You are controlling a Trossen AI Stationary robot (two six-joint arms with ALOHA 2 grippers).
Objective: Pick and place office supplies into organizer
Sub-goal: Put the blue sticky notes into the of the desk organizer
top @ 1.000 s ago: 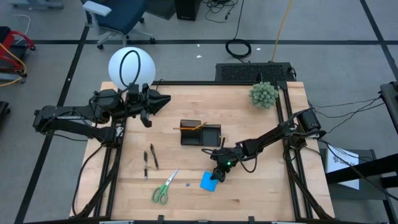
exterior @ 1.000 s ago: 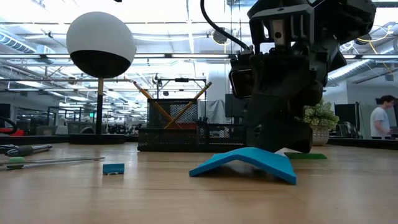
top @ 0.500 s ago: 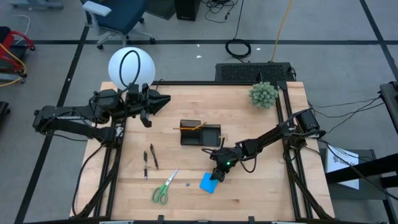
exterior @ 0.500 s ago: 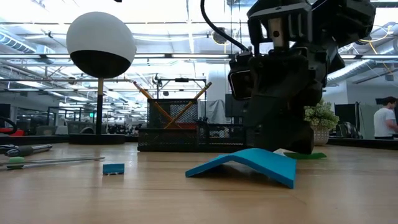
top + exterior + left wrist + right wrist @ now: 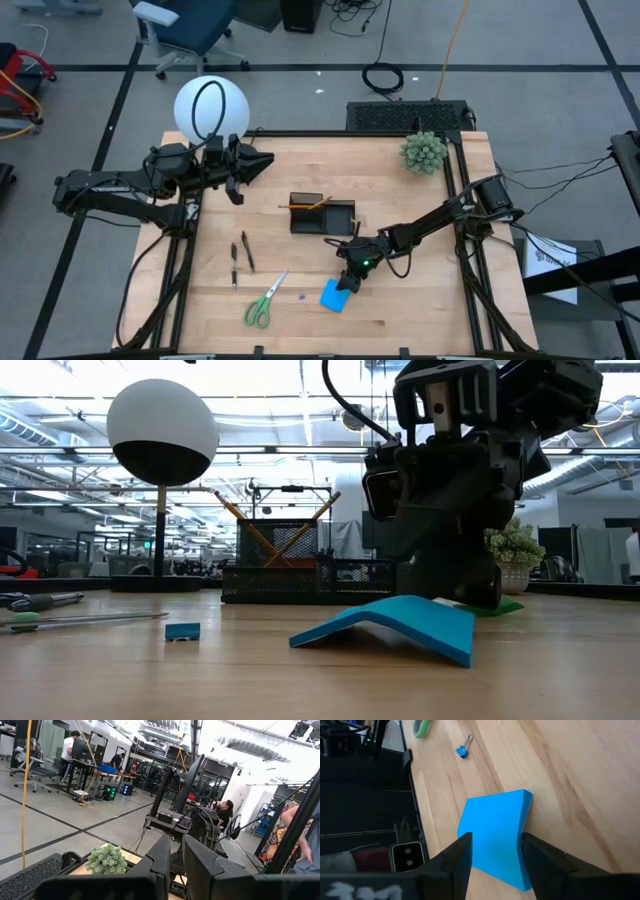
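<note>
I am closing the right gripper [image 5: 492, 852] around the arching blue pad [image 5: 497, 832] near the worktop's front edge; the bowed pad risks springing free. The left gripper [image 5: 172, 855], fingers nearly together and empty, is waiting raised over the back-left corner.

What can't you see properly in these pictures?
- Blue pad: in the low view the right gripper hides its far edge.
- Scissors: cut off by the right wrist picture's edge.
- Tiny blue clip: a mere speck from above.
- Left gripper: shows only room and plant beyond.

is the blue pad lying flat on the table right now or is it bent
Bent. The low view shows the blue pad arched upward in the middle, only its edges on the table, with the right gripper straddling it.
</note>
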